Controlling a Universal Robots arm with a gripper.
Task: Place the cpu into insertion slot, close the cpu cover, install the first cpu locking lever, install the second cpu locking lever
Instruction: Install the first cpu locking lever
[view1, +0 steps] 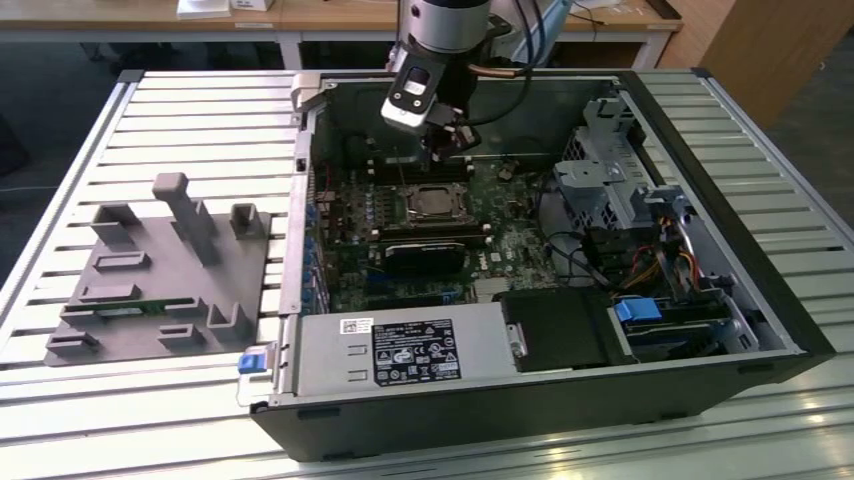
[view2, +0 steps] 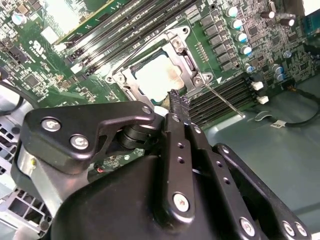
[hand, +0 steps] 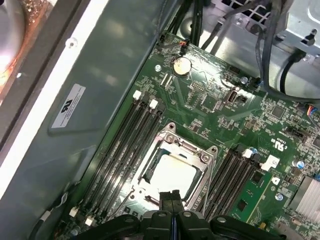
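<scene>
Inside the insertion slot (hand: 134, 192) sits the cpu (hand: 174, 175) (cpu cover (hand: 186, 150) down); tool (hand: 172, 199) clenched.

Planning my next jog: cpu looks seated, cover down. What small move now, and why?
Probably ease the shut gripper sideways onto the thin locking lever, which sticks out free beside the cpu cover. The cpu already sits under that cover.

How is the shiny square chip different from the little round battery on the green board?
The chip is square; the battery is round. The chip is bigger than the battery. The chip sits inside a metal frame; the battery has no such frame. Both are silvery, lie flat and sit on the green board.
</scene>
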